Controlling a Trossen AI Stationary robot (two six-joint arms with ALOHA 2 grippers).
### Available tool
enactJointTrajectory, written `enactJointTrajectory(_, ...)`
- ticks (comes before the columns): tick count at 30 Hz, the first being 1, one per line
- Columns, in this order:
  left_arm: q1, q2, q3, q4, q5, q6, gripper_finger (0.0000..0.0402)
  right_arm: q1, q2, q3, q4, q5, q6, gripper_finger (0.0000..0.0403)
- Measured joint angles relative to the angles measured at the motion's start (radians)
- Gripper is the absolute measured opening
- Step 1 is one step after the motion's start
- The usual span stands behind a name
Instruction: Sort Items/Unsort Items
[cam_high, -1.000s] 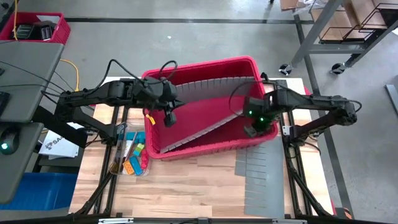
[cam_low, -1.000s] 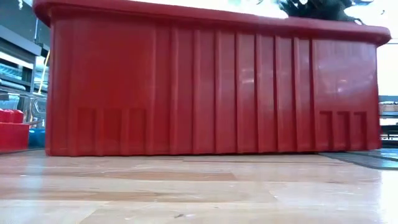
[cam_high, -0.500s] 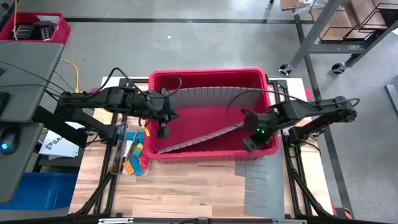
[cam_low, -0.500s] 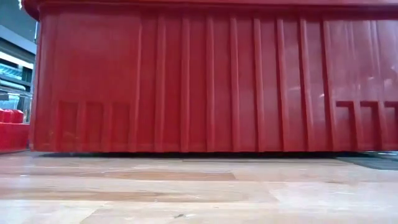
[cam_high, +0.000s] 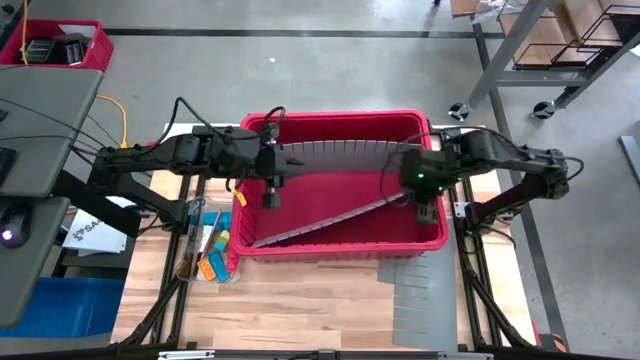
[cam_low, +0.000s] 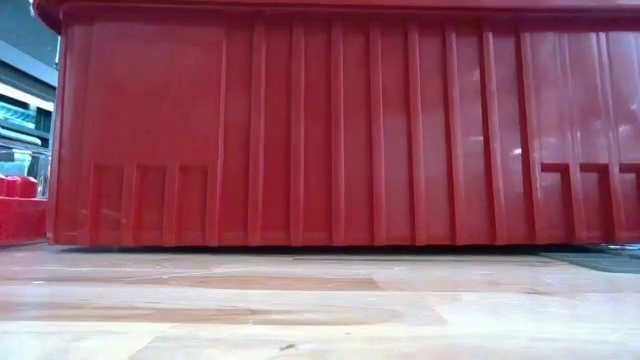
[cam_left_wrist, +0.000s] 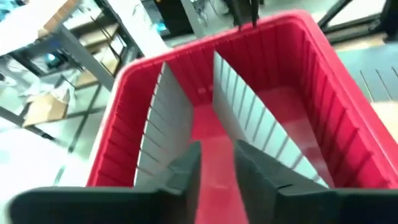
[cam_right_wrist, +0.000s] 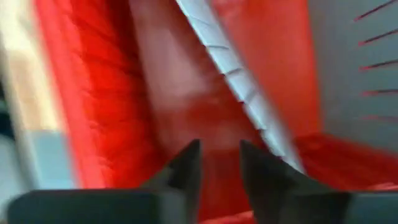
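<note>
Big red bin (cam_high: 340, 245) sat mid-surface (cam_high: 300, 300), grey dividers (cam_high: 330, 158) loose inside. Left hand (cam_left_wrist: 214, 165) and right hand (cam_right_wrist: 219, 163) hung over the bin, fingers slightly spread, pinching nothing. Items (cam_high: 213, 250) lay piled in a clear plastic container just left of the bin: probably light, stiff blocks, pinch across flat sides; thin sticks likely roll.
</note>
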Motion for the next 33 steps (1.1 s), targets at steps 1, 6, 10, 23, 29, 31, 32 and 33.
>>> enactJointTrajectory(1, 0.0, 0.001, 0.0, 0.011, -0.009, 0.0, 0.0112, -0.015, 0.014, 0.0, 0.002, 0.024, -0.073, 0.0122)
enactJointTrajectory(6, -0.008, 0.019, 0.0, 0.031, -0.083, -0.08, 0.0195, -0.065, 0.103, 0.0, 0.04, 0.077, -0.369, 0.0224)
enactJointTrajectory(10, -0.028, 0.02, 0.001, -0.008, -0.137, -0.165, 0.0243, -0.094, 0.175, 0.0, 0.02, 0.01, -0.443, 0.0256)
enactJointTrajectory(23, 0.026, -0.029, -0.012, -0.296, -0.124, -0.173, 0.0262, -0.074, 0.192, -0.127, 0.165, 0.005, -0.458, 0.0259)
enactJointTrajectory(29, 0.058, -0.138, -0.171, -0.18, -0.046, -0.161, 0.0262, -0.045, 0.193, -0.26, 0.198, 0.021, -0.39, 0.0259)
enactJointTrajectory(31, 0.058, -0.179, -0.225, -0.107, -0.047, -0.173, 0.0262, -0.036, 0.192, -0.273, 0.238, 0.038, -0.368, 0.0259)
enactJointTrajectory(32, 0.058, -0.195, -0.25, -0.072, -0.048, -0.181, 0.0262, -0.034, 0.192, -0.283, 0.264, 0.054, -0.36, 0.0259)
enactJointTrajectory(33, 0.057, -0.21, -0.278, -0.039, -0.049, -0.195, 0.0262, -0.033, 0.192, -0.294, 0.29, 0.073, -0.353, 0.0259)
